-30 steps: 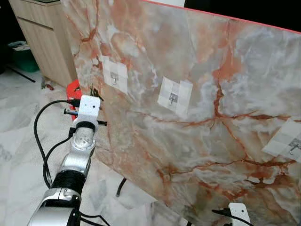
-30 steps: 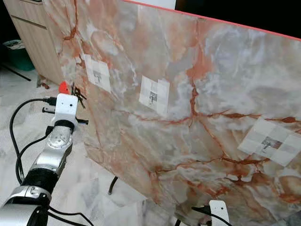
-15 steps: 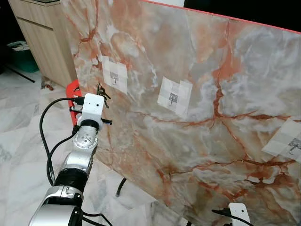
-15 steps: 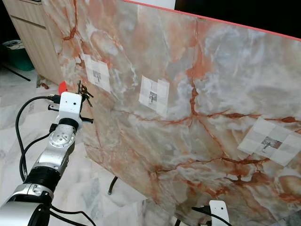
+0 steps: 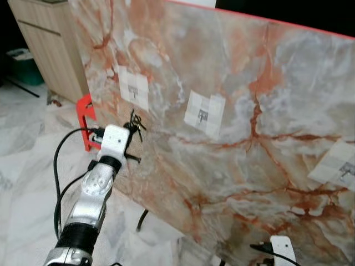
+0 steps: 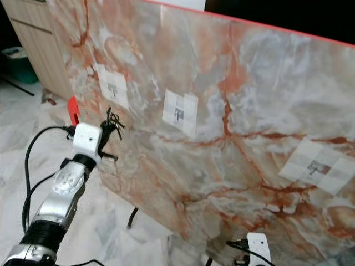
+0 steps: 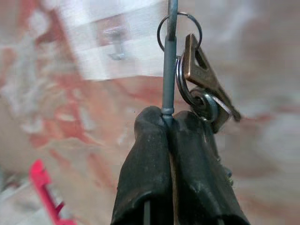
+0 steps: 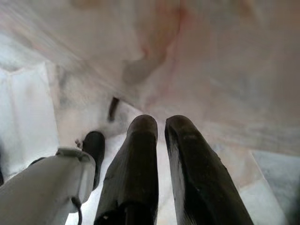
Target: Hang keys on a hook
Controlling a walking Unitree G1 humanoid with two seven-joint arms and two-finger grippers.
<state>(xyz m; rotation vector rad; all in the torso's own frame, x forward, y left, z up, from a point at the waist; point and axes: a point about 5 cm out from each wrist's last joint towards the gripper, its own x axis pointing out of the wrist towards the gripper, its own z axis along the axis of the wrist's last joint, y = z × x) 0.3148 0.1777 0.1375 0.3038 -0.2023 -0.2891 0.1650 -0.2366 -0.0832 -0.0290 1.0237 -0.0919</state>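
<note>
The keys (image 7: 202, 77) are a small bunch: a bronze-coloured flat key with a cut-out head, threaded on dark metal rings, with a thin silver ring at the top. A slim grey rod runs up from the fingertips through that top ring. The left pincer (image 7: 171, 123) has its two black fingers pressed together on the base of this rod, so the bunch hangs beside and just above the fingertips.

From the head camera, the keys (image 5: 135, 120) sit at the end of the raised left arm, close to the marble-patterned panel (image 5: 249, 149) and just below the leftmost hook (image 5: 133, 88). That hook is a small metal peg on a square of white tape; a second hook (image 5: 202, 115) and a third hook (image 5: 346, 170) are taped further along to the right.

The right pincer (image 8: 161, 125) hangs low near the panel's bottom edge, its fingers close together with a narrow gap and gripping nothing.

The panel is veined in orange, grey and white, with a red top edge. Behind it stand a wooden cabinet (image 5: 50, 50) and a red stool (image 5: 86, 113), on a pale marble floor (image 5: 28, 166).
</note>
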